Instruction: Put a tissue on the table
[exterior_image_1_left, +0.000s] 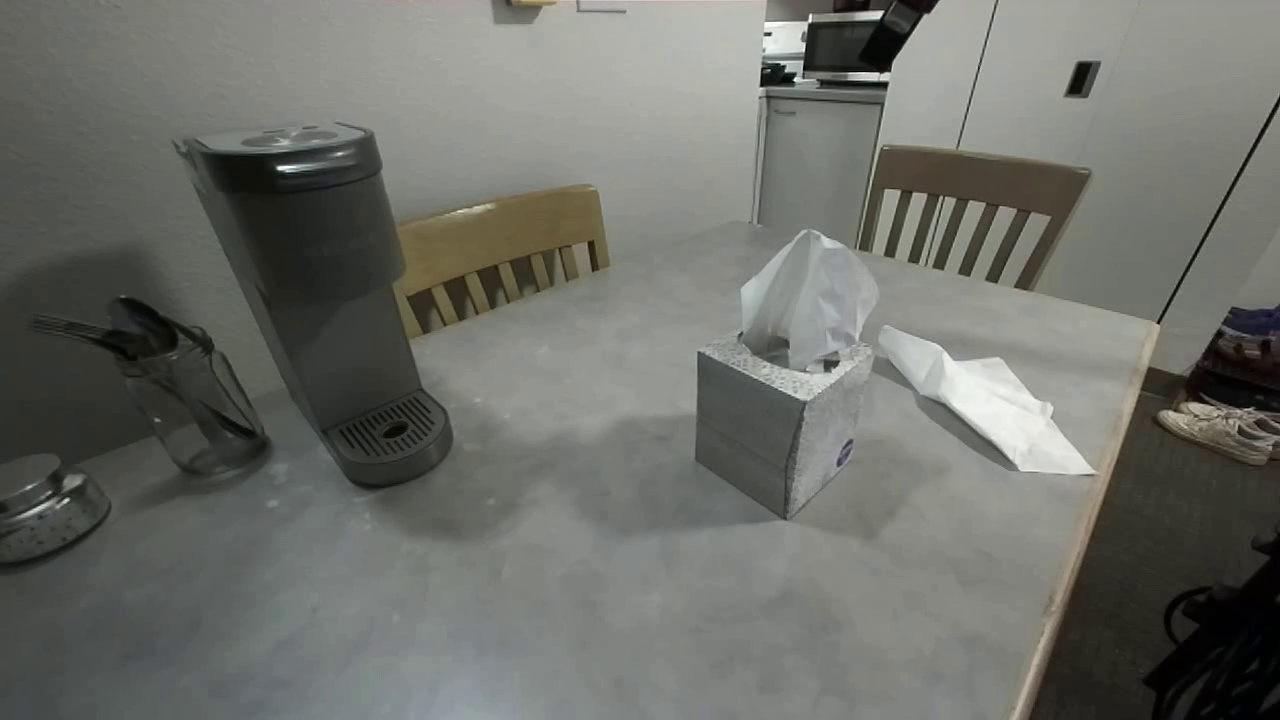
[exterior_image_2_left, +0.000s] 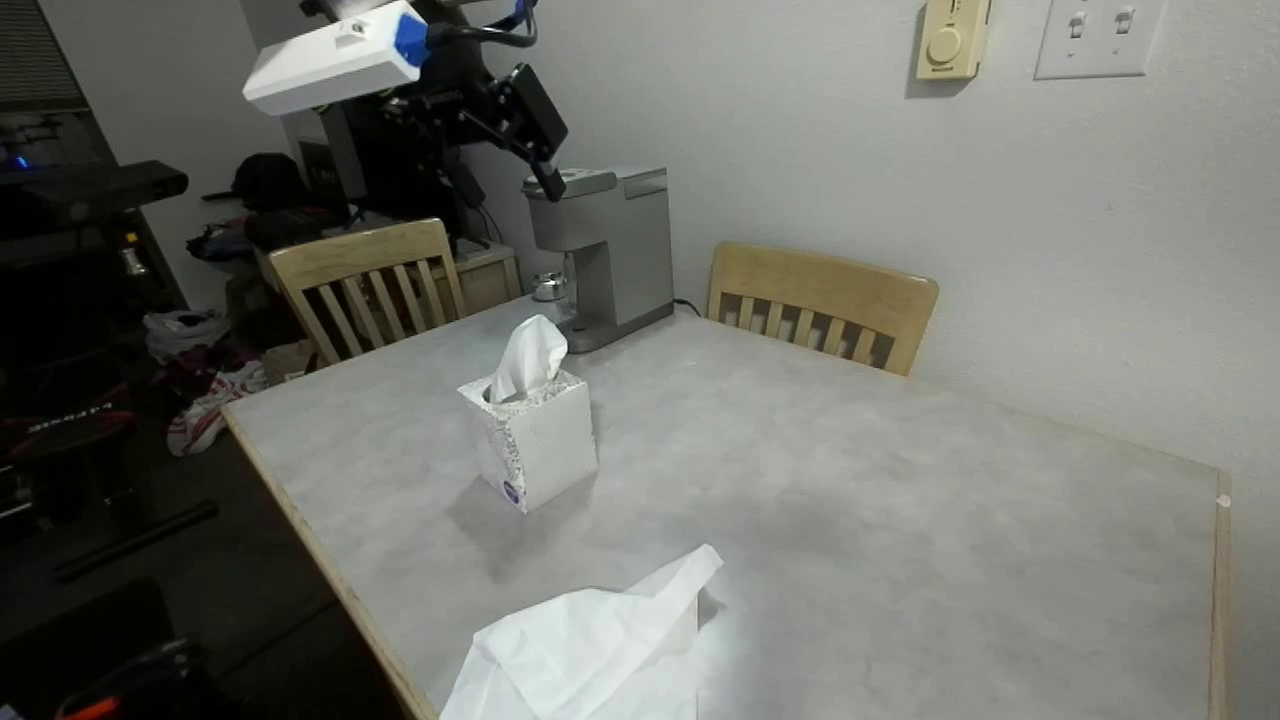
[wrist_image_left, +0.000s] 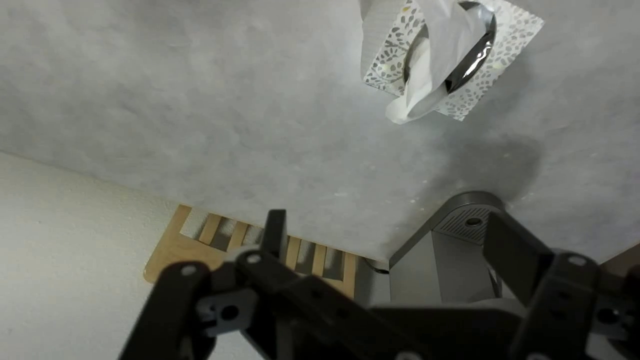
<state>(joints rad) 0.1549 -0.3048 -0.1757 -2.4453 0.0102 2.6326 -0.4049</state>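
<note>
Your tool (wrist_image_left: 390, 237), black and two-fingered, hangs in the air well above the level of the mottled grey desk (exterior_image_1_left: 560, 620), which has pale wood trim. Its fingers (wrist_image_left: 274, 235) stand wide apart. In the wrist view you look past them at a tall, boxy grey coffee maker (wrist_image_left: 460, 260) and, farther up, a cube-shaped cardboard tissue box (wrist_image_left: 500, 55) with a speckled grey-and-white top.

The box stands upright on the desk, a thin white paper sheet (exterior_image_1_left: 808, 290) poking up through its oval mouth. Your task's thing, a loose, rumpled white paper tissue (exterior_image_1_left: 985, 405), lies on the desk, apart from the box; one pointed end comes to the edge opposite the pale textured wall (exterior_image_1_left: 680, 120), at it or just beside it, you can't tell which.

The coffee maker stands near the edge along that wall. Just beside it, by the same edge, you have a clear glass jar (exterior_image_1_left: 195, 440) of metal cutlery (exterior_image_1_left: 143, 320), and near the jar a low silvery container (exterior_image_1_left: 45, 510), partly cut off by the frame.

Past the wall edge stands a light-wood slatted chair (exterior_image_1_left: 510, 230); past the end edge nearer the loose tissue, a browner slatted chair (exterior_image_1_left: 985, 182); past the opposite end edge, a third slatted chair (exterior_image_2_left: 365, 253).
</note>
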